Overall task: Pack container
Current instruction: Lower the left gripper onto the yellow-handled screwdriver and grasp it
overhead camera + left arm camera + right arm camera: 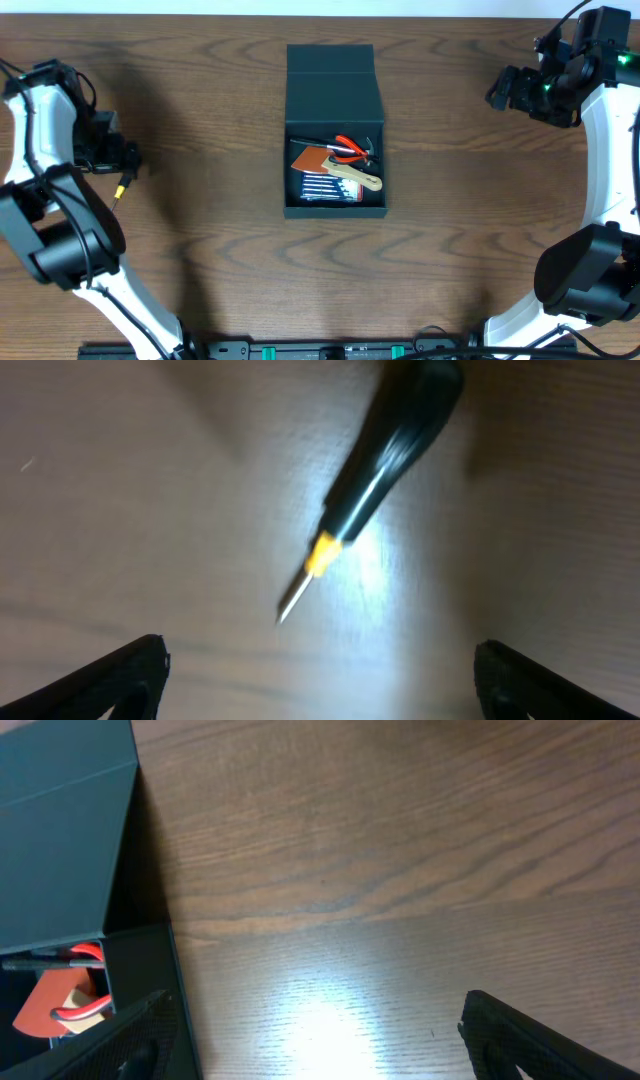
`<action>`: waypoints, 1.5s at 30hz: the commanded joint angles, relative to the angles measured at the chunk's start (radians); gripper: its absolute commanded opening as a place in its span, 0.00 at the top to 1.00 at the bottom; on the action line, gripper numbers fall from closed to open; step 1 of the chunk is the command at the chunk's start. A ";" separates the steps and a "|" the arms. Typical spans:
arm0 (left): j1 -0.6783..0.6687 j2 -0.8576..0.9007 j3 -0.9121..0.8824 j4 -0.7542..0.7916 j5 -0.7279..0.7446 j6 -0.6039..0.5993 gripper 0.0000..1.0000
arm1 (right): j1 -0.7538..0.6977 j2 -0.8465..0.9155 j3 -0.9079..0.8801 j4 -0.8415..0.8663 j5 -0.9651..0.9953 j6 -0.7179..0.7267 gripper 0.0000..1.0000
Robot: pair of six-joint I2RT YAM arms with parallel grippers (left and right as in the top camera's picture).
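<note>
The dark container [335, 85] stands open at the table's middle, its flap lid folded back toward the far side. Inside lie red-handled pliers [350, 147], an orange scraper with a wooden handle [325, 165] and a small blue case of drill bits [325, 188]. A black-handled screwdriver with a yellow collar [122, 188] lies on the table at the far left. In the left wrist view the screwdriver [375, 485] lies ahead of my open left gripper [320, 680], not between the fingers. My right gripper [320, 1040] is open and empty, right of the container [60, 840].
The wooden table [200, 240] carries nothing else. My left gripper [125, 160] is near the left edge and my right gripper [503, 90] is near the far right edge. The arm bases stand at the front edge, either side of the middle.
</note>
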 commanded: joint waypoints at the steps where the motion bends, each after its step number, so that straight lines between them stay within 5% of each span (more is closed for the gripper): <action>1: -0.013 0.059 -0.006 0.019 0.017 0.105 0.05 | -0.002 0.006 -0.002 0.011 -0.002 -0.013 0.08; 14: -0.023 0.131 -0.006 0.108 0.084 0.332 0.22 | -0.002 0.006 -0.002 0.020 -0.002 -0.013 0.06; 26: -0.023 0.137 -0.021 0.150 0.094 0.463 0.25 | -0.002 0.006 -0.002 -0.002 -0.002 -0.013 0.07; 45: -0.023 0.138 -0.098 0.296 0.094 0.463 0.34 | -0.002 0.006 -0.002 -0.016 -0.002 -0.016 0.08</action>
